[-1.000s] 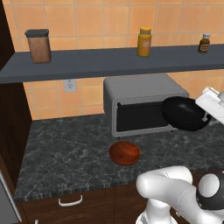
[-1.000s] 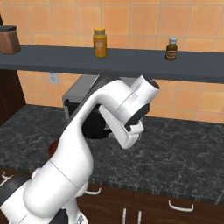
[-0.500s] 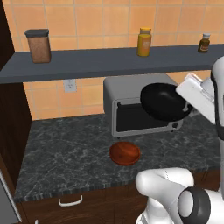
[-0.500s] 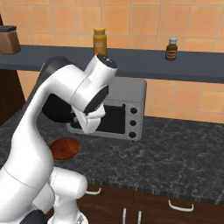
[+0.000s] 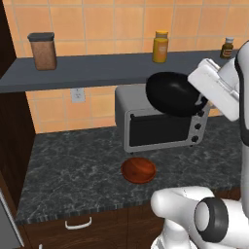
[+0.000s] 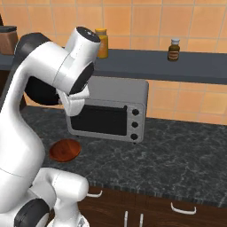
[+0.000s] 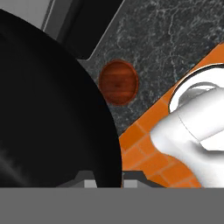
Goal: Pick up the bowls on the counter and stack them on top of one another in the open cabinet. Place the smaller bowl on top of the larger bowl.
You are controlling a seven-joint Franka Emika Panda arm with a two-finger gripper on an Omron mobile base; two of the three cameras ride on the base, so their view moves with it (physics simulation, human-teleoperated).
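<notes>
This is a kitchen. A dark grey marbled stone counter [image 5: 73,170] runs along a wall of tan and orange square tiles [image 5: 97,22], with dark brown wooden drawer fronts and white handles [image 6: 183,208] below it. A grey toaster oven with a dark glass door and three knobs [image 6: 111,113] stands on the worktop at the far side. Above it, a long slate-grey shelf board [image 5: 87,73] carries a brown-filled storage jar [image 5: 43,50], a yellow jar [image 5: 160,46] and a small dark bottle [image 6: 174,49]. A white wall socket [image 5: 76,95] sits under the shelf at left.
</notes>
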